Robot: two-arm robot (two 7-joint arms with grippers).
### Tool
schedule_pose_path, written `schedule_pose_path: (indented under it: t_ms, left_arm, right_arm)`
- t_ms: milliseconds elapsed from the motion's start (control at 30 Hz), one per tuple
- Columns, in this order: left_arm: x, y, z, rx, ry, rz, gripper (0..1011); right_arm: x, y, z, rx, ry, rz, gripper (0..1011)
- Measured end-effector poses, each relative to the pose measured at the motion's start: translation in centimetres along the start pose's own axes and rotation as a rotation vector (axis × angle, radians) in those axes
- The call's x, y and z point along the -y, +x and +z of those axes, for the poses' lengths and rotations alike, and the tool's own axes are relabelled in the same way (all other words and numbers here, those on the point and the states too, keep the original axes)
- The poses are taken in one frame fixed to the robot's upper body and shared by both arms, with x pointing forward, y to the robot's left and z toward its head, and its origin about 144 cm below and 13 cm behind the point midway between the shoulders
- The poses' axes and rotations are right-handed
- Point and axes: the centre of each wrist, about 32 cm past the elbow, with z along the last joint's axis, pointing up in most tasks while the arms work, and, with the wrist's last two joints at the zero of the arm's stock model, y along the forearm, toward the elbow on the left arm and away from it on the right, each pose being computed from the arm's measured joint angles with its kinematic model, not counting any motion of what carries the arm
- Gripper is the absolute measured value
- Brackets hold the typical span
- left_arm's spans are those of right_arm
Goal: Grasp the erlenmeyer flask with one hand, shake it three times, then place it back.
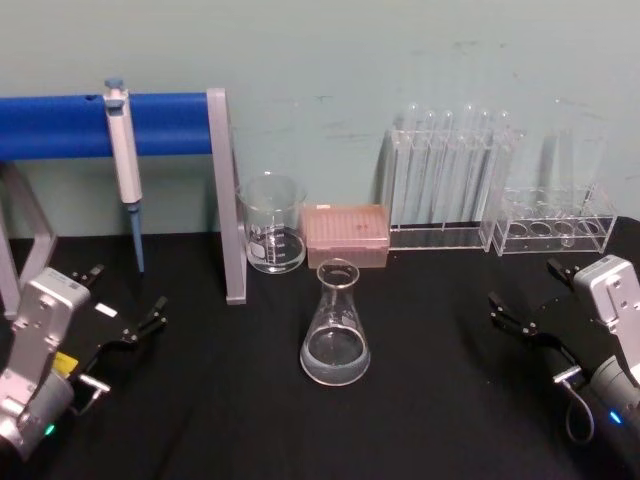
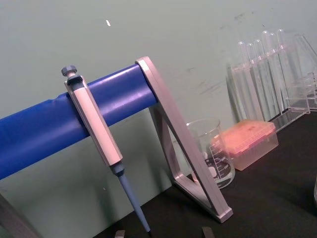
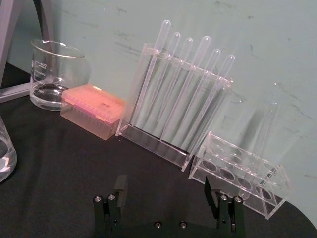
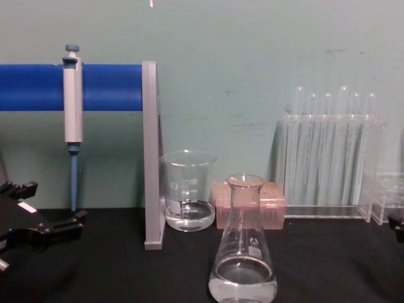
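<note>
the clear glass conical erlenmeyer flask (image 1: 335, 325) stands upright in the middle of the black table (image 1: 220, 400), its long axis vertical, with the narrow flared neck up and a little clear liquid pooled in the wide base. it is touched by nothing and has bare black surface on all sides.

the black two-fingered left gripper (image 1: 125, 300) hangs low at the table's left, fingers spread wide and empty, pointing forward toward the pipette stand. the black two-fingered right gripper (image 1: 535, 292) mirrors it on the right, also splayed open with nothing in it; the right wrist view shows its two pads apart, with the flask's base at the picture's edge. each is well apart from the flask, which lies between them. the right one looks a shade nearer, though not by enough to settle which arm should go.

either way, the reach is a sideways one across open cloth, and the fingers would best close on the neck or upper cone, where the glass is narrow enough to pinch.

behind the flask, near the pale green wall, stand a straight-sided glass beaker (image 1: 272, 225), a pink translucent tip box (image 1: 346, 235), a tall clear rack of test tubes (image 1: 445, 190) and a low clear rack (image 1: 555, 225). further left a grey-and-blue pipette (image 1: 124, 150) hangs on a blue bar (image 1: 50, 125). these are back far enough that a shake in front should clear them — lifting first would be prudent.
</note>
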Motion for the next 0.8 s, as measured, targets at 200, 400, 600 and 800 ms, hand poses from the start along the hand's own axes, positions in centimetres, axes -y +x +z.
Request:
schedule_pose_path:
  t_ms: [200, 400, 600, 800]
  left_arm:
    - [0.00, 0.00, 0.00, 0.000, 0.000, 0.000, 1001]
    - [0.00, 0.00, 0.00, 0.000, 0.000, 0.000, 1001]
    - [0.00, 0.00, 0.00, 0.000, 0.000, 0.000, 1001]
    - [0.00, 0.00, 0.00, 0.000, 0.000, 0.000, 1001]
  right_arm:
    - [0.00, 0.00, 0.00, 0.000, 0.000, 0.000, 1000]
    - [0.00, 0.00, 0.00, 0.000, 0.000, 0.000, 1000]
    - [0.00, 0.00, 0.00, 0.000, 0.000, 0.000, 1000]
    - [0.00, 0.00, 0.00, 0.000, 0.000, 0.000, 1000]
